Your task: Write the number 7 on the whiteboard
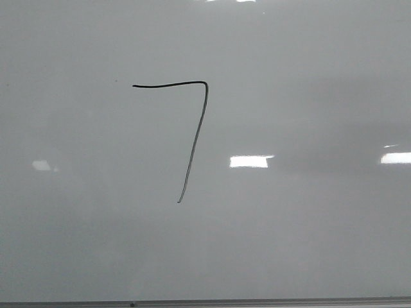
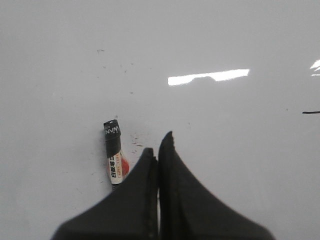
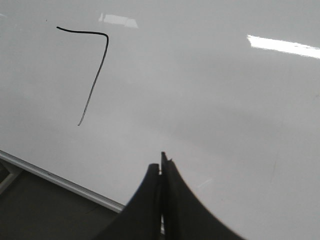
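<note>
The thin black hand-drawn number 7 (image 1: 192, 128) sat left of centre on the large glossy pale grey whiteboard (image 1: 308, 237), top stroke and slanted downstroke both complete, so writing looked finished. A black-capped marker pen with a white-and-red label (image 2: 114, 159) lay flat on the board just beside the left claw (image 2: 157, 145), which was clenched on nothing. The right claw (image 3: 161, 165) was clenched empty too, near the board's thin grey frame edge (image 3: 60, 182). Best finish, judged: keep both arms clear of wet ink. Bright glare patches (image 1: 250, 161) dotted the board.
</note>
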Available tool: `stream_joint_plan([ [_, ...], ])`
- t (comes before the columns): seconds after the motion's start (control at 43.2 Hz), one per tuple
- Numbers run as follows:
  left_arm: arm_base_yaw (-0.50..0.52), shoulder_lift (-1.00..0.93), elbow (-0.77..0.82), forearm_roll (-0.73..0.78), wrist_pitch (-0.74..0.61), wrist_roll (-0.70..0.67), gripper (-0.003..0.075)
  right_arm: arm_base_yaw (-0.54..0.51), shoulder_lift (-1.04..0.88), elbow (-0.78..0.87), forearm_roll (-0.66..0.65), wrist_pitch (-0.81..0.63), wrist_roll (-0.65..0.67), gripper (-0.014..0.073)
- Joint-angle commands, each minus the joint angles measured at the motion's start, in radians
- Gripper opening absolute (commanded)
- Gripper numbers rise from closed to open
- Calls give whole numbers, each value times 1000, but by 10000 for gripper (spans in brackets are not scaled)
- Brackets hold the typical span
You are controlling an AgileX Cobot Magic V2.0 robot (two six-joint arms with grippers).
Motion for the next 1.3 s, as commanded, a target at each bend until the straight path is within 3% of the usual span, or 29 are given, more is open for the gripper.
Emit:
stream_joint_plan([
  [0.0,-46,-80,69,125,-179,-140,-20,-5,1,-26,34,-55,-2,-61],
  [0.162,-42,-242,252,96,-282,-147,-20,-5,1,-26,34,-55,-2,-61],
  [0.463,-31,-423,458,96,-297,-147,-20,-5,1,-26,34,-55,-2,-61],
  [1.272,-31,-441,483,96,-318,-147,-20,-5,1,-26,34,-54,-2,-61],
])
